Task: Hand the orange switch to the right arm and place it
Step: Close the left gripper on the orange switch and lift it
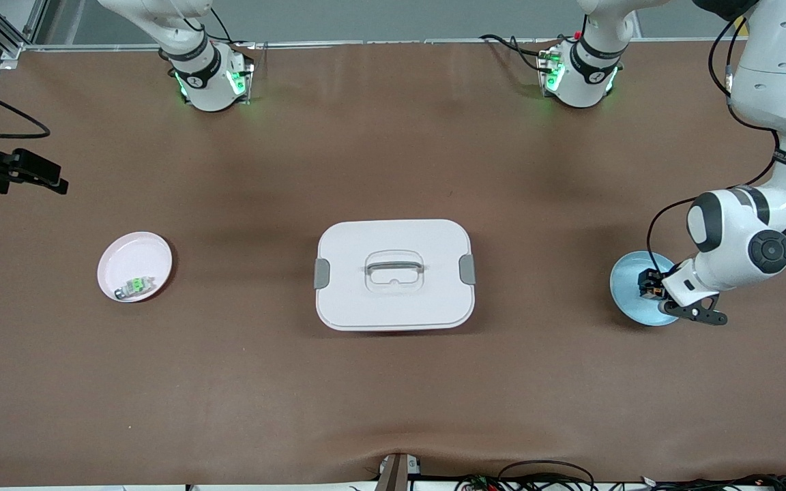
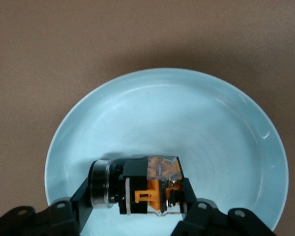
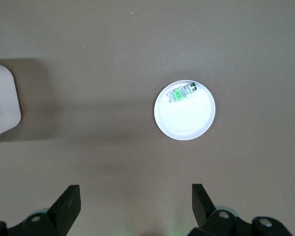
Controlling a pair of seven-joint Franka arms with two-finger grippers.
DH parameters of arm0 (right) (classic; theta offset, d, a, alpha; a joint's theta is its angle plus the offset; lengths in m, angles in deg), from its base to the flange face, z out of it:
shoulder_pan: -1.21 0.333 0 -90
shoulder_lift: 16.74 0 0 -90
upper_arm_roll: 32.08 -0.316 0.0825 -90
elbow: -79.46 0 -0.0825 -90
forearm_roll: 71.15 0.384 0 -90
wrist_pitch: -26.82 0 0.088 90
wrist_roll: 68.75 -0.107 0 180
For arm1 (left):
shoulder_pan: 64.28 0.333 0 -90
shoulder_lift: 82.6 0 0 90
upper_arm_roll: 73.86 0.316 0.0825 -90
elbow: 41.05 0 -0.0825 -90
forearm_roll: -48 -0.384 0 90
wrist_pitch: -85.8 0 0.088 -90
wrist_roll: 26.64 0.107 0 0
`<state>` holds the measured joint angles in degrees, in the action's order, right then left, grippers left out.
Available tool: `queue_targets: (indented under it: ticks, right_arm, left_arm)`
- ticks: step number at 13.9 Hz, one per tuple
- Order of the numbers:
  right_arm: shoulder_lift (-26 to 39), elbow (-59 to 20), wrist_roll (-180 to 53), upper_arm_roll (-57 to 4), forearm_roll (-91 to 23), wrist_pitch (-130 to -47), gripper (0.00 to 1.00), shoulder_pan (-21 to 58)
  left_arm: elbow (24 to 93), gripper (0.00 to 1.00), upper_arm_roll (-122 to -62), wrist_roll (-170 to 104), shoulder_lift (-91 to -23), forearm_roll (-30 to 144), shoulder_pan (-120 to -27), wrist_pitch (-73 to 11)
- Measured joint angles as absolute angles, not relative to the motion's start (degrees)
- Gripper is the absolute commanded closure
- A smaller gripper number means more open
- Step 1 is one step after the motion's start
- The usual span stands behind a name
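Observation:
The orange switch (image 2: pixel 152 189), a small black block with an orange middle and a silver round end, lies on its side in the pale blue plate (image 2: pixel 187 113). My left gripper (image 2: pixel 136 196) is shut on it, one finger against each end. In the front view that plate (image 1: pixel 628 273) sits at the left arm's end of the table, with the left gripper (image 1: pixel 652 290) and the switch (image 1: pixel 650 286) low over it. My right gripper (image 1: pixel 52 179) hangs open and empty above the table at the right arm's end; its wrist view shows the fingers (image 3: pixel 69 201) wide apart.
A pink plate (image 1: pixel 130 256) at the right arm's end holds a small pale switch with a green middle (image 1: pixel 135 286); both show in the right wrist view, plate (image 3: pixel 187 123) and switch (image 3: pixel 182 92). A white lidded box with a handle (image 1: pixel 393 273) stands mid-table.

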<state>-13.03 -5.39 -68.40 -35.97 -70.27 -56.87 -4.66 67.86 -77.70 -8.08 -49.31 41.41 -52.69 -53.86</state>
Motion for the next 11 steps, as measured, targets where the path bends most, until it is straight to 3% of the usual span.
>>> queue_targets:
  ticks: [11]
  right_arm:
    - [-13.03, -5.39, -68.41, -35.92, -70.29, -56.86, 0.00, -4.66]
  left_arm:
    - [62.62, 1.00, -80.79, -12.61, -52.48, 41.41, -53.04, -50.63]
